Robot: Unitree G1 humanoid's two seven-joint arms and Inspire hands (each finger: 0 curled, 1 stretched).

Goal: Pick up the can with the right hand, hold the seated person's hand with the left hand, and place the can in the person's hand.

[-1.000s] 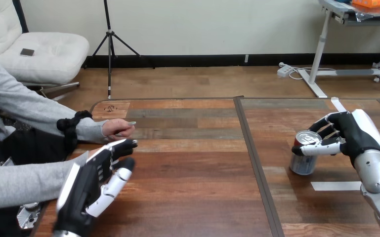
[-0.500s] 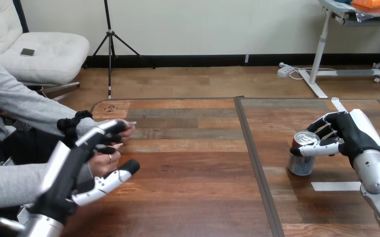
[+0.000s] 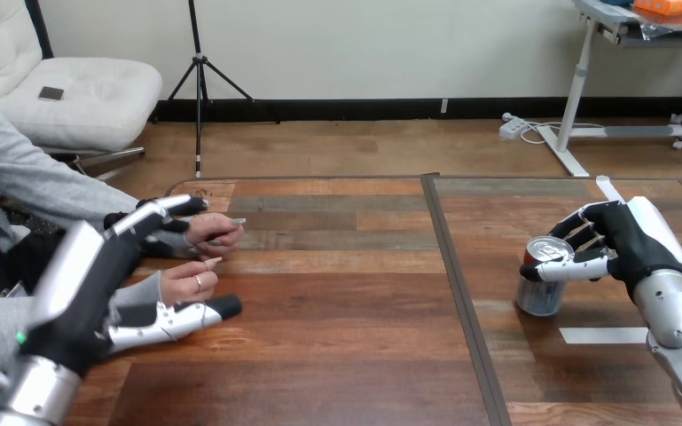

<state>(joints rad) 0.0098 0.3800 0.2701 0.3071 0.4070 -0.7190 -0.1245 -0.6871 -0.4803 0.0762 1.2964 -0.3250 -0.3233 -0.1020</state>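
Right robot hand (image 3: 625, 240) is clenched round the upper part of the can (image 3: 539, 293), fingers behind it and thumb across its front. The can stands on the worktop (image 3: 346, 355) just right of its long dark seam, with a white tape strip (image 3: 603, 335) close by. Left robot hand (image 3: 89, 284) is released at the worktop's left edge, fingers straight and reaching over the wrist of the person's farther hand (image 3: 215, 229); the person's nearer hand (image 3: 184, 282) lies between its thumb and fingers, contact not confirmable.
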